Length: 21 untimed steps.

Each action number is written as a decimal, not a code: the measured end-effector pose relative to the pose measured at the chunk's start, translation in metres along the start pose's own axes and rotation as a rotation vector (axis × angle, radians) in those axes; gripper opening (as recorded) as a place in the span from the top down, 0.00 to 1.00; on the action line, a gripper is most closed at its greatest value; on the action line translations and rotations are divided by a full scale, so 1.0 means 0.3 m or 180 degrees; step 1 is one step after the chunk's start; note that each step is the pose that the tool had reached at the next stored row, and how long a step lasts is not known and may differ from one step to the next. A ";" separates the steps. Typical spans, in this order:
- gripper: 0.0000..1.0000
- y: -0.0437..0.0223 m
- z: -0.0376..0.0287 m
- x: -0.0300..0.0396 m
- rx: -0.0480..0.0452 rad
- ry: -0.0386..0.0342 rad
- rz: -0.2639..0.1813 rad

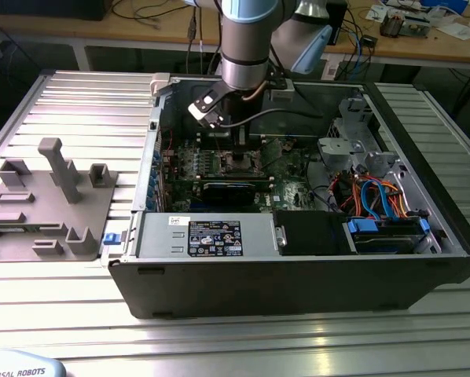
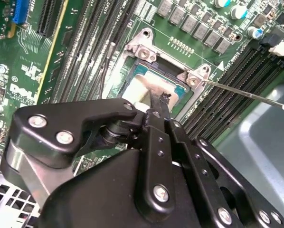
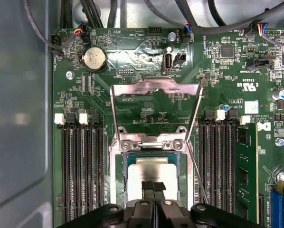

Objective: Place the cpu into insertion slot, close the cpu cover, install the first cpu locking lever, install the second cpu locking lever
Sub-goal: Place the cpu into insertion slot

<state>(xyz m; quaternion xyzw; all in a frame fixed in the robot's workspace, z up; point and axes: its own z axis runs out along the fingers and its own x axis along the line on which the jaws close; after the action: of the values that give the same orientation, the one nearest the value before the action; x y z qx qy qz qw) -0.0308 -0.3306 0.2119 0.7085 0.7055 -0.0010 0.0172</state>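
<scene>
Gripper (image 3: 154, 186), fingers together, over dull silver-grey square cpu (image 3: 142, 166) in dark silver-rimmed insertion slot (image 3: 120, 190), 10 o'clock inside black case (image 1: 298, 283) in exterior view; placing step seemingly finishing, silvery hinged cpu cover (image 3: 156, 85) open, needing clear swing.

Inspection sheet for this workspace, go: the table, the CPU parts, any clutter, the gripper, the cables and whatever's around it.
Surface: ribbed metal table carries an open computer case.
Job's things: cpu lies in the insertion slot; cpu cover is open, lying back over the motherboard; one locking lever stands free, unlatched.
Clutter: grey fixture plate on the table, at the exterior view's left of the case.
Gripper: gripper shut, tips over the cpu's top; contact cannot be told.
Cables: orange and blue wires inside the case; black cables along the board's edge.
Surroundings: wooden bench behind, strewn with cables.
</scene>
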 end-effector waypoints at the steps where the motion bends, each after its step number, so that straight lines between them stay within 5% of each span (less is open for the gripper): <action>1: 0.89 0.004 0.000 -0.001 0.0002 0.0000 -0.0007; 4: 0.89 0.012 -0.014 -0.003 0.0011 0.0001 -0.0010; 10: 0.89 0.014 -0.092 -0.005 0.0011 0.0018 -0.0009; 21: 0.89 0.017 -0.187 -0.007 0.0011 0.0018 -0.0009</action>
<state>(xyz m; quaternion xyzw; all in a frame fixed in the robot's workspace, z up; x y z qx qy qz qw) -0.0271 -0.3313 0.2681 0.7075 0.7066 -0.0002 0.0139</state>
